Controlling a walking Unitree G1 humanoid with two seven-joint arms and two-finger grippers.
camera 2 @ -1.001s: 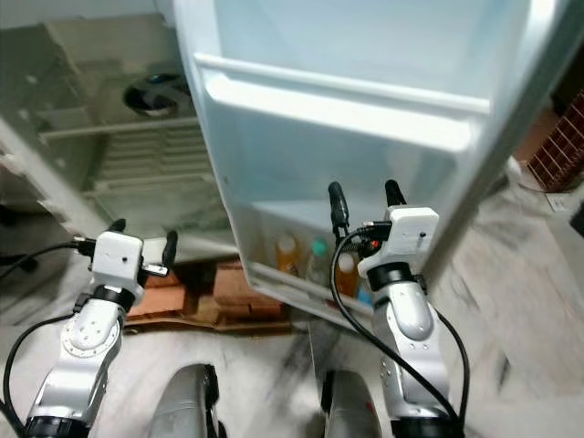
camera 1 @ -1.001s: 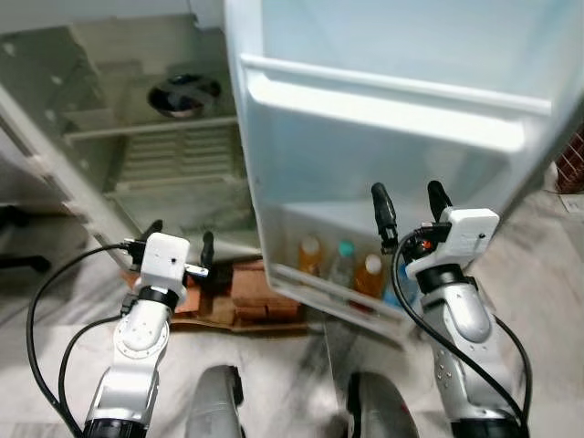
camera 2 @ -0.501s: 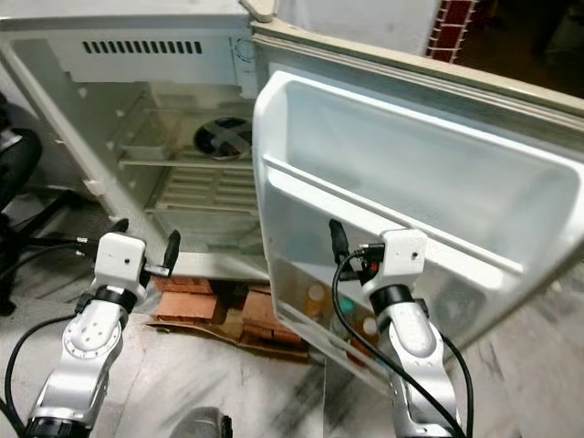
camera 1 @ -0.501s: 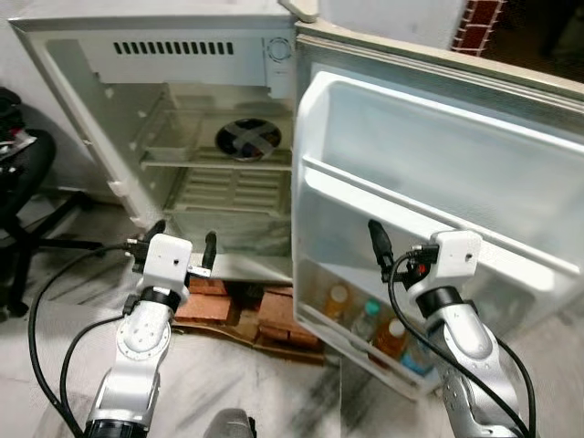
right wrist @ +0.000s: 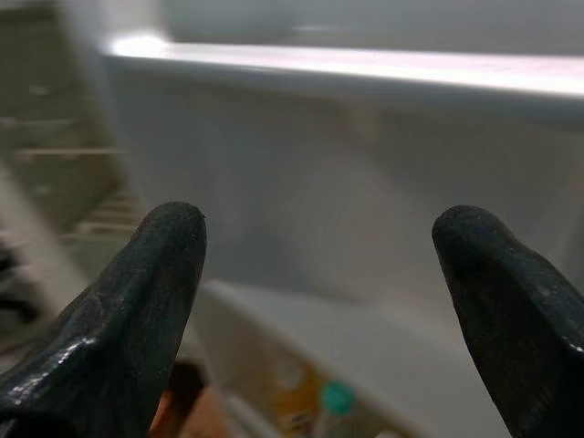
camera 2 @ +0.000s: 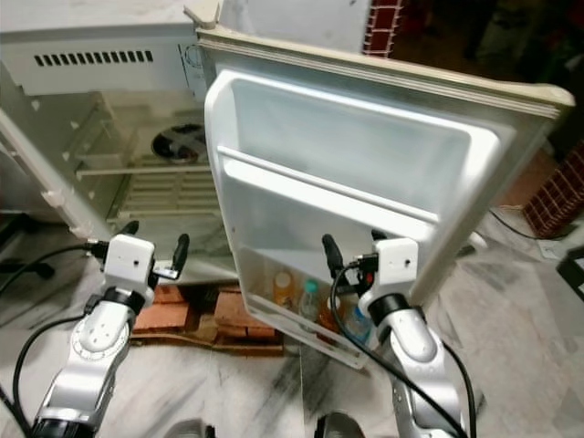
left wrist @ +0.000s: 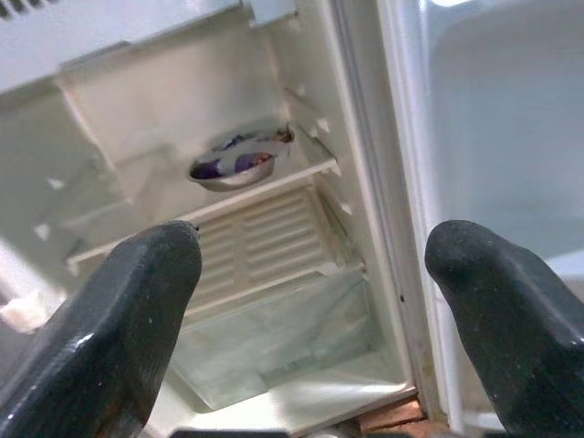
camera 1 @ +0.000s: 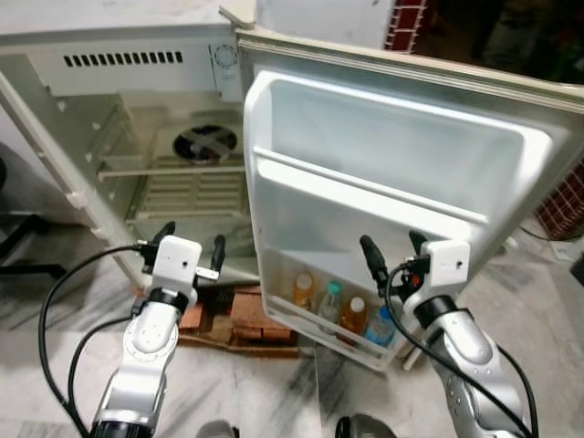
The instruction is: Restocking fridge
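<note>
Two grippers hang before you with nothing in them: your left gripper [camera 1: 190, 246] holds its black fingers spread in front of the open white fridge cabinet [camera 1: 109, 109], and your right gripper [camera 1: 394, 255] has its fingers parted just as wide, facing the white inner fridge door [camera 1: 383, 173]. Below the left one, reddish bricks [camera 1: 246, 315] prop the cabinet off the grey marble floor [camera 1: 55, 310]. Past your right fingers, four small bottles [camera 1: 342, 308] stand upright in the door's bottom shelf, two orange-filled, one clear with a teal cap, one blue. Further in, your left wrist view adds a round metal bowl [left wrist: 235, 166] on the smooth shelf over the ribbed white one [left wrist: 265, 237], above a clear crisper drawer [left wrist: 274, 342].
</note>
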